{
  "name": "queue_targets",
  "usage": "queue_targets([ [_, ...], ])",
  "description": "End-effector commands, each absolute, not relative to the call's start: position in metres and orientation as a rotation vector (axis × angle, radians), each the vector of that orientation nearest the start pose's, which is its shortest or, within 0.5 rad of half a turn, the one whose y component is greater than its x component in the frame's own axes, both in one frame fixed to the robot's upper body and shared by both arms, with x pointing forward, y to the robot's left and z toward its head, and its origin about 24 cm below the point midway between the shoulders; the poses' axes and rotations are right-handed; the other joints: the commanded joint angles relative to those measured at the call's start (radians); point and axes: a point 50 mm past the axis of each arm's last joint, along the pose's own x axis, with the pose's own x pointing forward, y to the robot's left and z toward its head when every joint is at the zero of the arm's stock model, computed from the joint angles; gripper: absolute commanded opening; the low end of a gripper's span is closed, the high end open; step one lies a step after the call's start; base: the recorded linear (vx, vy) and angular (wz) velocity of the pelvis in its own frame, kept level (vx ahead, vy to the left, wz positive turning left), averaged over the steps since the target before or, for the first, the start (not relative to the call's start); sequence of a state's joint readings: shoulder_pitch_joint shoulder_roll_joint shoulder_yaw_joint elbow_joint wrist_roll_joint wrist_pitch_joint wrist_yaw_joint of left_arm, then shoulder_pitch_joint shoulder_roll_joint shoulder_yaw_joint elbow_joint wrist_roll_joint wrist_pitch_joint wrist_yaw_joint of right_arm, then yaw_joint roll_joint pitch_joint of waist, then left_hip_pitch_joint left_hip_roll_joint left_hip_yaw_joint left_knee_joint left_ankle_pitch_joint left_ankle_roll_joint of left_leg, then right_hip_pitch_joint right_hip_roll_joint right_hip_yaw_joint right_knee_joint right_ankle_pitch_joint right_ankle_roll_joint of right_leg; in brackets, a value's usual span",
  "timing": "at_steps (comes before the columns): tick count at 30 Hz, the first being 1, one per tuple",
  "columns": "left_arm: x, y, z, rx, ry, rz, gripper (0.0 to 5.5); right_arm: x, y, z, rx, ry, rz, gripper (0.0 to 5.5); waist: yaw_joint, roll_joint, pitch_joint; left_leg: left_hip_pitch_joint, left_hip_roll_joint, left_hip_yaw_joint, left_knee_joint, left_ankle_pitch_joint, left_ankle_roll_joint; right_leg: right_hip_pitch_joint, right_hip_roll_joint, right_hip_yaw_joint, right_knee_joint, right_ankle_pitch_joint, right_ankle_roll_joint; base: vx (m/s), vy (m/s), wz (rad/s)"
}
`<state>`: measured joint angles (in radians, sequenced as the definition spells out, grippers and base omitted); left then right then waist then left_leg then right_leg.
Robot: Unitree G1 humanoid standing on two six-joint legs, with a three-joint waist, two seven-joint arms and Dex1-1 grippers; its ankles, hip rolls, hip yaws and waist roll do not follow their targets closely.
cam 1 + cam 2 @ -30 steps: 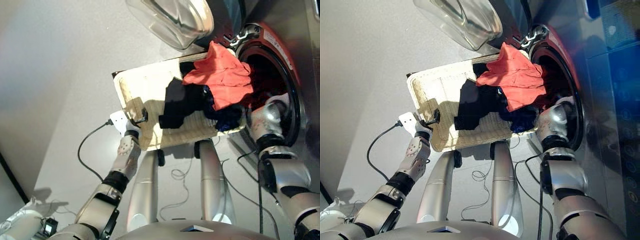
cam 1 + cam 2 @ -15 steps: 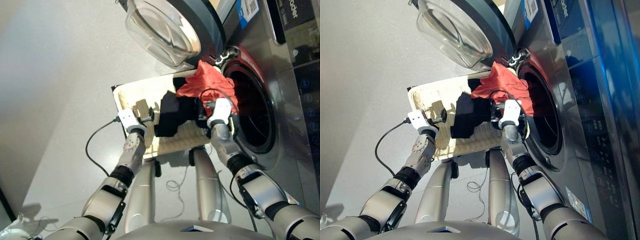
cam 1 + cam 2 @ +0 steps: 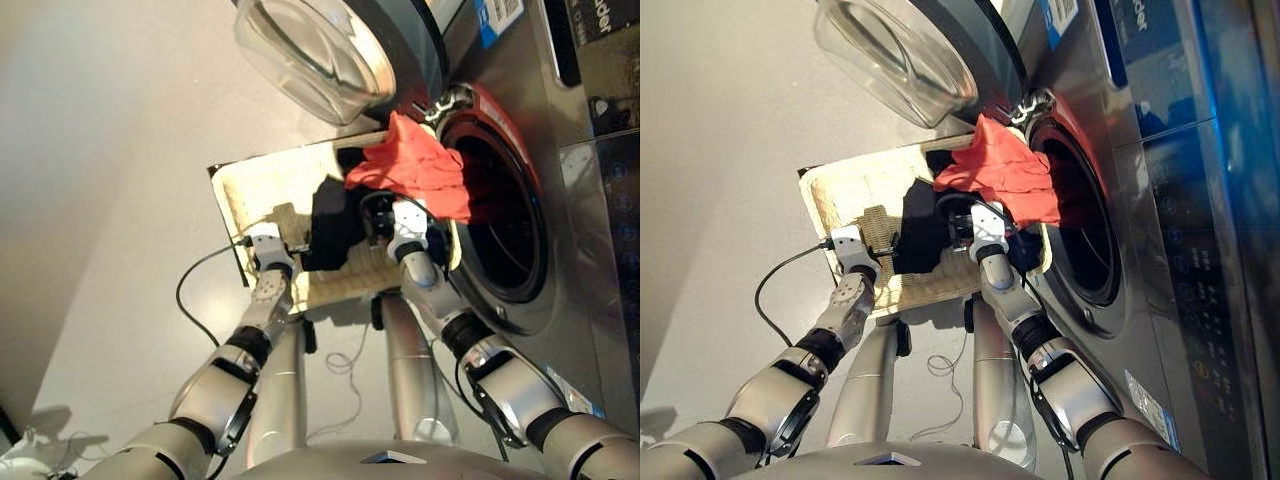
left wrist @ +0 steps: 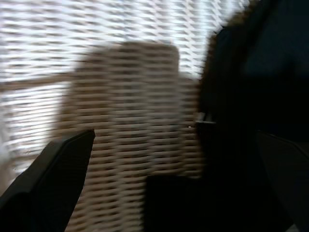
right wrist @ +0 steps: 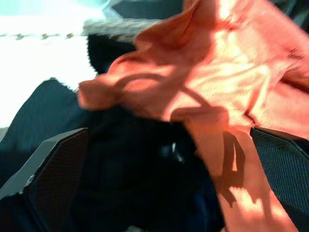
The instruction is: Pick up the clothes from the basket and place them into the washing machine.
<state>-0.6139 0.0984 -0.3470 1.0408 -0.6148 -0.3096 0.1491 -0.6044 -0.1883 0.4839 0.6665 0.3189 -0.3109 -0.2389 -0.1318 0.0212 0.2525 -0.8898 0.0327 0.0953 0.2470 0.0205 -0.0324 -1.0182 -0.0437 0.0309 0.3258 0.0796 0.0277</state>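
The cream woven basket (image 3: 232,188) sits in front of the washing machine (image 3: 520,300), whose round door (image 3: 310,50) swings open above it. An orange-red garment (image 3: 415,165) drapes from the basket's corner over the porthole rim. A black garment (image 3: 330,225) lies mid-basket, and a dark navy one (image 3: 1027,260) sits partly hidden under the orange one. My left gripper (image 3: 288,245) is open just over the basket's bare weave (image 4: 125,96), beside the black cloth (image 4: 251,87). My right gripper (image 3: 383,218) is open over the pile, facing the orange-red garment (image 5: 212,82), holding nothing.
A black cable (image 3: 195,290) runs from my left wrist down across the grey floor. Thin wires (image 3: 345,360) lie on the floor under the basket. The machine's control panel (image 3: 600,180) is at the right.
My right gripper has come away from the drum opening and now sits over the clothes in the basket. My left gripper has edged inward toward the black garment. The camera has shifted.
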Motion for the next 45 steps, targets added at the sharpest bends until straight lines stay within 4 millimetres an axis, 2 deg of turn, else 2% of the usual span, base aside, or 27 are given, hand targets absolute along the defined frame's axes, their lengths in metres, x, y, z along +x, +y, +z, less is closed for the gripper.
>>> queue_targets([
  [1,0.357,0.140,0.028,-0.148,0.153,0.087,5.50,0.343,-0.061,0.125,-0.015,-0.375,0.268,5.50,-0.022,-0.031,0.067,-0.039,0.024,-0.033,0.174,-0.168,0.020,0.009,0.019,-0.028,-0.003,-0.067,0.079,0.000,-0.007,-0.264],
  [3,0.363,0.148,0.035,-0.126,0.143,0.102,5.50,0.342,-0.060,0.130,0.002,-0.397,0.275,5.50,-0.033,-0.037,0.071,-0.071,0.033,-0.041,0.190,-0.169,0.019,-0.019,0.025,-0.030,0.008,-0.070,0.078,0.000,-0.008,-0.088],
  [6,0.372,0.162,0.050,-0.096,0.114,0.121,5.50,0.343,-0.060,0.136,0.017,-0.416,0.279,5.50,-0.047,-0.041,0.074,-0.114,0.045,-0.043,0.223,-0.180,0.020,-0.068,0.035,-0.028,0.043,-0.079,0.077,0.000,0.000,0.000],
  [9,0.378,0.171,0.062,-0.114,0.082,0.137,5.50,0.343,-0.058,0.137,0.030,-0.415,0.288,5.50,-0.055,-0.039,0.071,-0.142,0.048,-0.044,0.236,-0.187,0.020,-0.101,0.042,-0.033,0.066,-0.086,0.076,0.017,0.002,-0.123],
  [10,0.379,0.174,0.064,-0.121,0.077,0.140,3.39,0.343,-0.059,0.136,0.029,-0.412,0.288,5.50,-0.058,-0.039,0.070,-0.148,0.049,-0.047,0.239,-0.188,0.020,-0.108,0.041,-0.034,0.072,-0.084,0.078,0.000,0.000,0.000],
  [11,0.381,0.173,0.068,-0.132,0.064,0.138,2.11,0.343,-0.059,0.136,0.027,-0.408,0.289,5.50,-0.061,-0.038,0.068,-0.152,0.049,-0.048,0.241,-0.191,0.020,-0.114,0.042,-0.035,0.075,-0.085,0.077,0.000,0.000,0.000],
  [12,0.381,0.172,0.070,-0.139,0.055,0.131,1.25,0.343,-0.059,0.134,0.026,-0.402,0.289,5.50,-0.064,-0.038,0.066,-0.156,0.049,-0.046,0.245,-0.193,0.020,-0.115,0.041,-0.038,0.075,-0.086,0.075,0.000,0.000,0.000],
  [13,0.381,0.171,0.071,-0.138,0.051,0.125,0.11,0.343,-0.059,0.133,0.024,-0.400,0.290,5.50,-0.065,-0.038,0.062,-0.158,0.048,-0.045,0.245,-0.195,0.021,-0.116,0.041,-0.039,0.074,-0.086,0.075,0.000,0.000,0.000],
  [18,0.381,0.160,0.072,-0.156,0.033,0.081,0.00,0.342,-0.061,0.123,0.009,-0.366,0.289,5.50,-0.065,-0.028,0.044,-0.148,0.035,-0.050,0.230,-0.191,0.023,-0.111,0.037,-0.040,0.070,-0.081,0.078,0.000,0.000,0.000],
  [22,0.378,0.146,0.070,-0.184,0.016,0.027,0.00,0.341,-0.064,0.110,-0.014,-0.322,0.288,5.50,-0.060,-0.017,0.026,-0.102,0.022,-0.052,0.189,-0.182,0.021,-0.071,0.025,-0.041,0.042,-0.071,0.081,0.000,0.000,0.000],
  [23,0.375,0.141,0.069,-0.210,0.004,0.001,0.00,0.340,-0.067,0.102,-0.033,-0.297,0.291,5.50,-0.054,-0.012,0.020,-0.066,0.015,-0.051,0.159,-0.173,0.016,-0.036,0.017,-0.039,0.018,-0.062,0.081,0.000,0.000,0.000],
  [26,0.371,0.139,0.065,-0.233,0.003,-0.015,0.00,0.340,-0.071,0.092,-0.062,-0.257,0.288,5.50,-0.047,-0.010,0.025,-0.015,0.007,-0.048,0.125,-0.162,0.012,0.016,0.010,-0.042,-0.014,-0.049,0.084,0.000,0.000,0.000],
  [27,0.367,0.134,0.064,-0.279,-0.017,-0.045,0.00,0.339,-0.076,0.079,-0.117,-0.211,0.292,5.50,-0.037,-0.006,0.030,0.044,-0.001,-0.051,0.080,-0.140,0.003,0.076,0.001,-0.043,-0.054,-0.034,0.085,0.000,0.000,0.000],
  [28,0.367,0.134,0.064,-0.279,-0.017,-0.045,0.00,0.339,-0.076,0.079,-0.117,-0.211,0.292,5.50,-0.038,-0.007,0.034,0.050,-0.002,-0.050,0.077,-0.139,0.003,0.082,0.001,-0.043,-0.056,-0.033,0.085,0.000,0.000,0.000],
  [29,0.363,0.133,0.061,-0.300,-0.018,-0.059,0.00,0.337,-0.078,0.069,-0.161,-0.171,0.308,5.50,-0.029,-0.006,0.034,0.103,-0.011,-0.050,0.040,-0.126,-0.003,0.139,-0.004,-0.048,-0.093,-0.022,0.088,0.000,0.000,0.000],
  [30,0.363,0.133,0.061,-0.300,-0.018,-0.059,0.00,0.337,-0.078,0.069,-0.161,-0.171,0.308,5.50,-0.030,-0.006,0.037,0.107,-0.011,-0.050,0.038,-0.125,-0.003,0.143,-0.004,-0.048,-0.094,-0.022,0.088,0.000,0.000,0.000],
  [32,0.356,0.124,0.062,-0.361,-0.051,-0.108,0.00,0.333,-0.084,0.051,-0.272,-0.109,0.338,5.50,-0.013,-0.001,0.032,0.188,-0.021,-0.054,-0.004,-0.109,-0.007,0.230,-0.013,-0.056,-0.137,-0.009,0.090,0.000,0.000,0.000],
  [33,0.356,0.124,0.062,-0.361,-0.051,-0.107,0.00,0.333,-0.084,0.051,-0.272,-0.109,0.338,5.50,-0.013,-0.001,0.034,0.191,-0.021,-0.054,-0.006,-0.108,-0.007,0.232,-0.013,-0.056,-0.138,-0.009,0.090,-0.052,-0.044,0.010],
  [34,0.348,0.117,0.062,-0.422,-0.072,-0.150,0.00,0.328,-0.086,0.041,-0.340,-0.086,0.373,5.50,-0.007,-0.005,0.029,0.234,-0.034,-0.050,-0.034,-0.070,-0.003,0.280,-0.024,-0.057,-0.168,0.018,0.086,-0.055,-0.041,-0.004],
  [35,0.345,0.116,0.060,-0.436,-0.072,-0.164,0.00,0.326,-0.088,0.036,-0.359,-0.072,0.382,5.50,-0.003,-0.004,0.028,0.254,-0.036,-0.052,-0.041,-0.067,-0.003,0.304,-0.029,-0.062,-0.176,0.017,0.086,-0.052,-0.049,0.009],
  [37,0.342,0.114,0.060,-0.456,-0.076,-0.177,0.00,0.323,-0.088,0.034,-0.373,-0.072,0.397,5.50,0.000,-0.004,0.028,0.278,-0.038,-0.050,-0.051,-0.064,-0.004,0.331,-0.031,-0.065,-0.187,0.018,0.087,0.000,0.000,0.000],
  [38,0.337,0.108,0.061,-0.481,-0.091,-0.224,0.00,0.317,-0.087,0.030,-0.456,-0.081,0.466,5.50,0.011,-0.002,0.025,0.329,-0.041,-0.055,-0.072,-0.062,-0.004,0.379,-0.032,-0.070,-0.198,0.014,0.088,0.000,0.000,0.000],
  [40,0.334,0.105,0.061,-0.489,-0.091,-0.247,0.00,0.314,-0.086,0.028,-0.487,-0.083,0.500,5.50,0.015,-0.001,0.023,0.352,-0.040,-0.053,-0.082,-0.061,-0.004,0.404,-0.035,-0.073,-0.206,0.014,0.088,0.000,0.000,0.000],
  [41,0.328,0.101,0.059,-0.506,-0.088,-0.282,0.00,0.308,-0.084,0.026,-0.557,-0.101,0.571,5.50,0.020,0.002,0.019,0.399,-0.043,-0.055,-0.105,-0.057,-0.005,0.453,-0.037,-0.076,-0.226,0.013,0.090,0.051,-0.028,0.117],
  [45,0.321,0.095,0.059,-0.529,-0.091,-0.332,0.00,0.300,-0.079,0.027,-0.598,-0.134,0.653,5.50,0.027,0.005,0.009,0.468,-0.042,-0.056,-0.139,-0.049,-0.007,0.520,-0.039,-0.084,-0.250,0.011,0.092,0.029,-0.010,0.056],
])
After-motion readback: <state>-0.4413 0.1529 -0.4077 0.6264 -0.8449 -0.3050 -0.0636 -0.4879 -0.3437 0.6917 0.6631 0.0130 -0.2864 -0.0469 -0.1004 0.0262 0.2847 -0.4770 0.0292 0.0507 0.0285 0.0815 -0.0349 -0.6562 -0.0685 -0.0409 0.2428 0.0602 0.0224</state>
